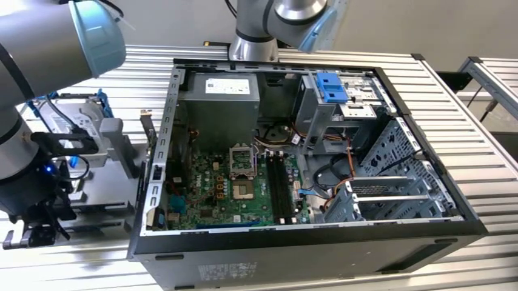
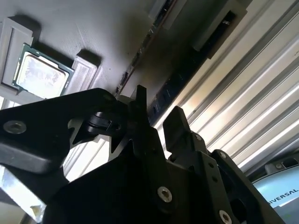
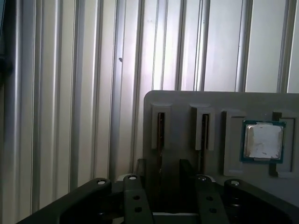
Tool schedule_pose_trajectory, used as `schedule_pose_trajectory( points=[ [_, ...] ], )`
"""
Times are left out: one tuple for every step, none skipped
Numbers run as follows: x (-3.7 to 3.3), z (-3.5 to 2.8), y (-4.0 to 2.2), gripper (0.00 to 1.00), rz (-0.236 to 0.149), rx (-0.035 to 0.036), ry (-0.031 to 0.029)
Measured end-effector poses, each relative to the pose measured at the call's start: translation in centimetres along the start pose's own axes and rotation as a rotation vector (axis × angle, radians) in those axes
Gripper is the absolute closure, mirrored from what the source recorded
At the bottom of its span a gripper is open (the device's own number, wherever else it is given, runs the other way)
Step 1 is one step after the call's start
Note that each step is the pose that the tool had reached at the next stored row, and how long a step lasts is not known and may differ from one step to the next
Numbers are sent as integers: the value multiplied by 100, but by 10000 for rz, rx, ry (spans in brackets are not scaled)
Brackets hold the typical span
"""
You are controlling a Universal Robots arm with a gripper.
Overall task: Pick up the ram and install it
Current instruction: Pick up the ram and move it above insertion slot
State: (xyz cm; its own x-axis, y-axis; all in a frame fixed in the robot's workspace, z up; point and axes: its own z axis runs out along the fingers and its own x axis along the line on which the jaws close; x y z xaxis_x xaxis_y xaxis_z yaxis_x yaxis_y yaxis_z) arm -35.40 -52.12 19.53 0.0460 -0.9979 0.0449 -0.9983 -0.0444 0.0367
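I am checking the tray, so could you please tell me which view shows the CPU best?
The first wrist view: the CPU lies square-on and unobstructed in its tray. The second wrist view shows the CPU at a slant.

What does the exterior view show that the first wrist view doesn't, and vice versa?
Exterior view adds: the open PC case with its green motherboard, and the arm bent down at the exterior view's left.

First wrist view adds tray detail: a ram stick standing edge-on in a slot, a second stick in the next slot, and a processor chip beside them. The open claw sits in line with the first stick, not gripping it.

Both: the slatted table and the grey parts tray.
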Motion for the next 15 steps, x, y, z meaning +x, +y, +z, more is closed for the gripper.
schedule_pose_trajectory(
  points=[
    [6, 2, 0, 0, 0, 2, 0],
    [15, 5, 0, 0, 0, 4, 0],
    [23, 7, 1, 0, 0, 5, 0],
    [31, 9, 1, 0, 0, 7, 1],
    [33, 10, 1, 0, 0, 7, 1],
    [34, 9, 2, 0, 2, 6, 1],
    [35, 10, 1, 0, 1, 7, 1],
    [37, 11, 1, 0, 0, 7, 1],
    [38, 11, 1, 0, 0, 7, 1],
    [39, 11, 1, 0, 0, 7, 1],
    [41, 12, 1, 0, 0, 7, 1],
    [42, 13, 1, 0, 0, 7, 0],
    [43, 13, 1, 0, 0, 7, 1],
    [44, 13, 1, 0, 0, 7, 1],
    [45, 14, 1, 0, 0, 7, 1]
  ],
)
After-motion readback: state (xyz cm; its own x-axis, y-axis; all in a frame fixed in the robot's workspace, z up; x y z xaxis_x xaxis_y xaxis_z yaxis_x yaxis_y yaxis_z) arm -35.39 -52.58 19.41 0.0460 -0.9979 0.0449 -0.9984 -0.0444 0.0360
